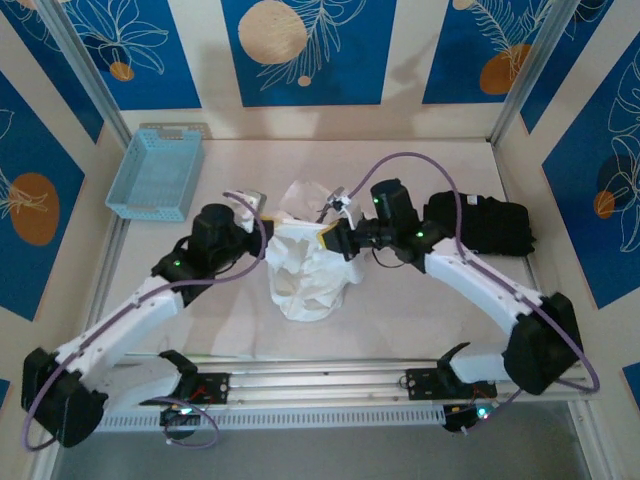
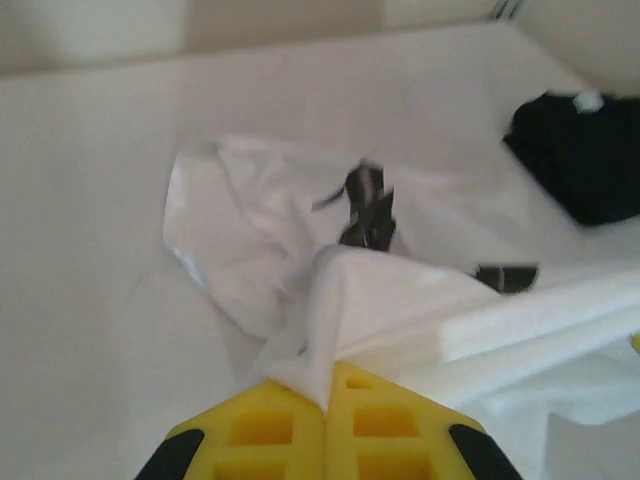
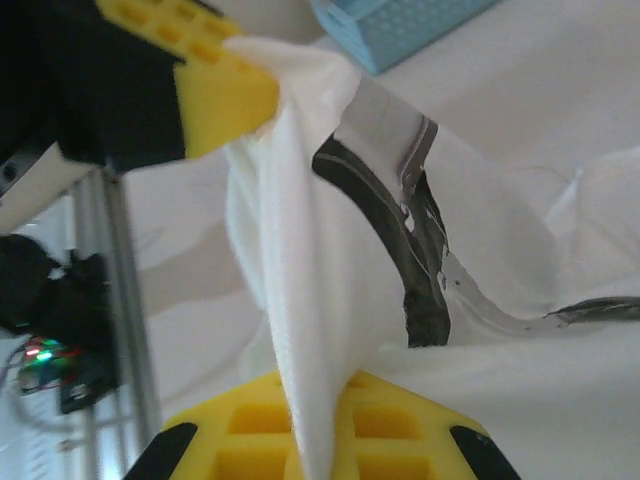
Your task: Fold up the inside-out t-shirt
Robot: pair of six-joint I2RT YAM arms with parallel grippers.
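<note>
Folding had barely begun, by my reading: the inside-out t-shirt hung bunched between my two arms over the middle of the table, its lower part crumpled on the surface, with no flat layer or crease made. My left gripper was pinched tight on white cloth, and the right gripper was clamped on fabric close beside it. Spreading and every fold remained.
</note>
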